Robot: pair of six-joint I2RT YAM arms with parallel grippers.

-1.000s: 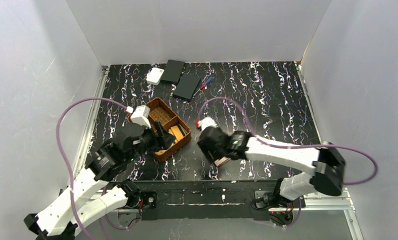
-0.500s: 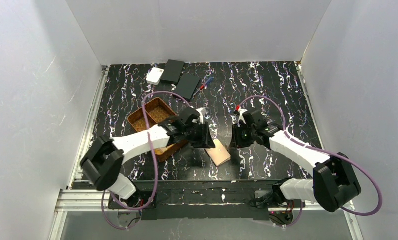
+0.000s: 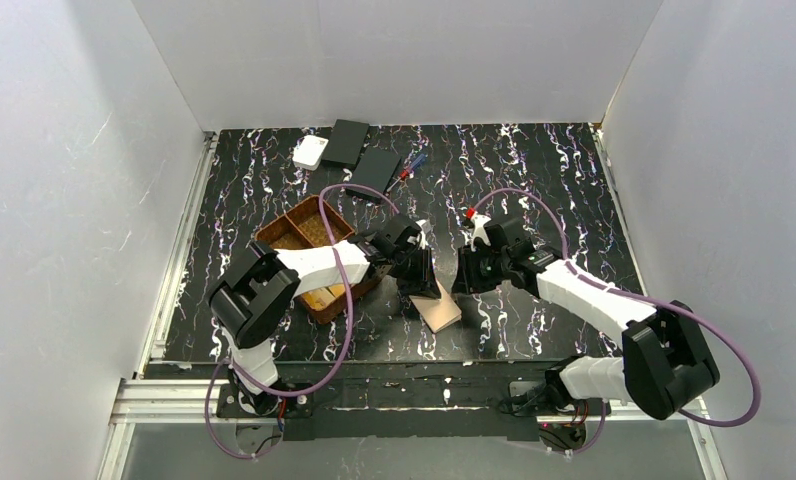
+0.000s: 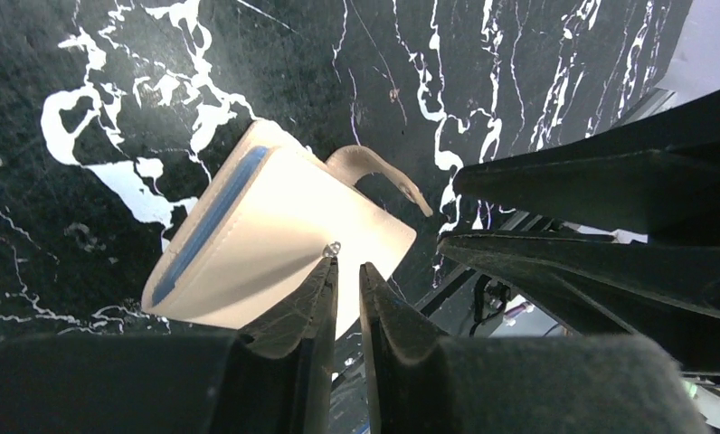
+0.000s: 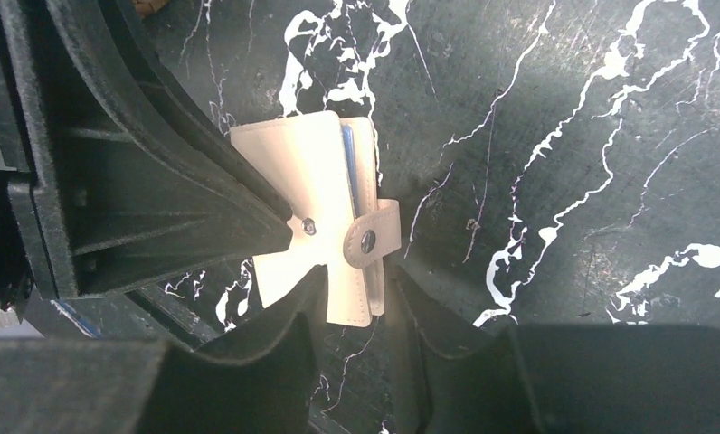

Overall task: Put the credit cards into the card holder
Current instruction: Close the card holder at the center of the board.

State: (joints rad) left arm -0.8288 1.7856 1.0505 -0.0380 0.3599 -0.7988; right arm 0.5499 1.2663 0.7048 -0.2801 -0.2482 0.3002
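Observation:
The tan card holder (image 3: 442,310) lies on the table near the front, between both arms. A blue credit card's edge (image 4: 213,217) shows inside it. Its clasp tab (image 5: 372,237) curls over the cover, unsnapped, beside the metal stud (image 5: 308,226). My left gripper (image 4: 345,267) is shut to a thin slit with nothing between its fingers. One fingertip rests on the cover at the stud. My right gripper (image 5: 356,312) is partly open. Its fingers stand just short of the holder's right side, by the tab. Orange-gold cards (image 3: 319,297) show in the brown tray.
The brown woven tray (image 3: 292,232) sits under the left arm. At the back left are a white square box (image 3: 310,152), two flat black boxes (image 3: 346,142) (image 3: 374,170) and pens (image 3: 411,165). White walls close in three sides.
The left arm swung from the tray over to the card holder and closed its jaws. The right gripper closed partway and now stands at the holder's right side.

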